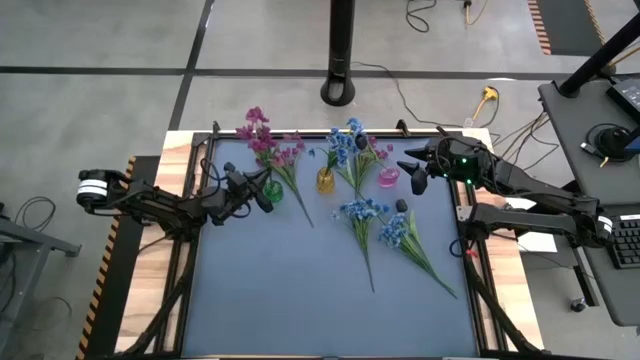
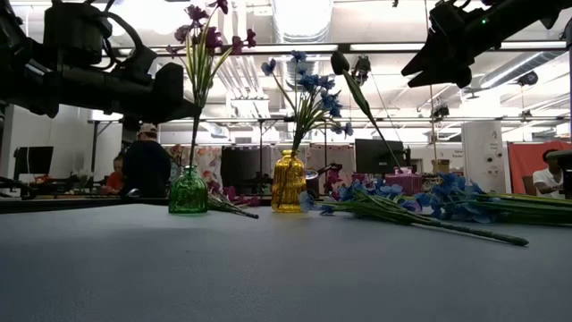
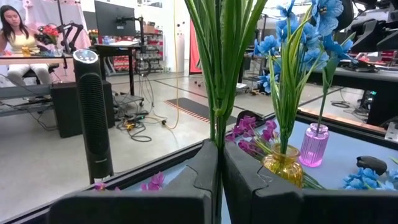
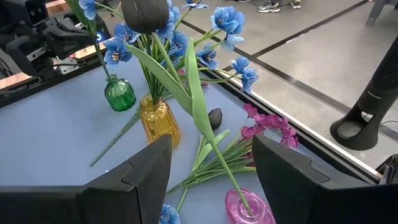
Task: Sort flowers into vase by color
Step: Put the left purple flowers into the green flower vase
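Note:
A magenta sprig (image 2: 207, 36) stands in the green vase (image 2: 188, 192). My left gripper (image 3: 219, 162) is shut on its stems, just above the vase (image 1: 272, 190). The yellow vase (image 1: 326, 181) holds blue flowers (image 2: 313, 89). A dark purple tulip bud (image 4: 146, 12) leans on its long stem out of the pink vase (image 4: 249, 208). My right gripper (image 4: 211, 152) hangs open above that vase, both fingers to the right of the stem, touching nothing. More blue sprigs (image 1: 365, 212) and magenta sprigs (image 4: 267, 127) lie flat on the mat. My left gripper pinches the sprig's bundle of green stems (image 3: 217, 127) between its two shut fingers. It comes in about level from the table's left, with the fingers across the stems. The stems stand upright, rising above the fingers, and their lower end sits in the green vase (image 2: 188, 179).
A loose dark bud (image 1: 401, 205) lies on the mat near the blue sprigs. All three vases stand in a row near the far edge. The nearest quarter of the blue mat (image 1: 300, 290) is bare. A tower fan (image 3: 93, 112) and people stand beyond the table.

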You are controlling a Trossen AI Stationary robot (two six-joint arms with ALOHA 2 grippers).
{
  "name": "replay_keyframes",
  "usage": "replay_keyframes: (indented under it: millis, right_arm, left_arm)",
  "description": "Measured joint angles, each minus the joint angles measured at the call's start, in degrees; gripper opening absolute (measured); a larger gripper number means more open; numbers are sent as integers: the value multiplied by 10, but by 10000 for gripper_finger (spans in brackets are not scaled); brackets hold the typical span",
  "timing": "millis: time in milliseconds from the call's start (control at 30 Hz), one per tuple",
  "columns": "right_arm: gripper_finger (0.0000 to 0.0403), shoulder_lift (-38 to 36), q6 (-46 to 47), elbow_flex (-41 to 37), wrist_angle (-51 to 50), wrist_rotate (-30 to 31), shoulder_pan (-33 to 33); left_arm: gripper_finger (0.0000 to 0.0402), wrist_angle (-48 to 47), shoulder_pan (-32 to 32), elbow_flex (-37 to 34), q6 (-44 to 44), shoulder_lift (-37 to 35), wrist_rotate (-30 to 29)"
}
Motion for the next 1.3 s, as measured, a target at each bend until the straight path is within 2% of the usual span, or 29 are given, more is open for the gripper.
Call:
replay_keyframes:
  millis: [333,1300]
  right_arm:
    - [215,0,0,0,0,0,0]
    - [215,0,0,0,0,-1,0]
  left_arm:
    - [2,-1,0,0,3,1,0]
    - [105,-31,-5,-11,-15,0,0]
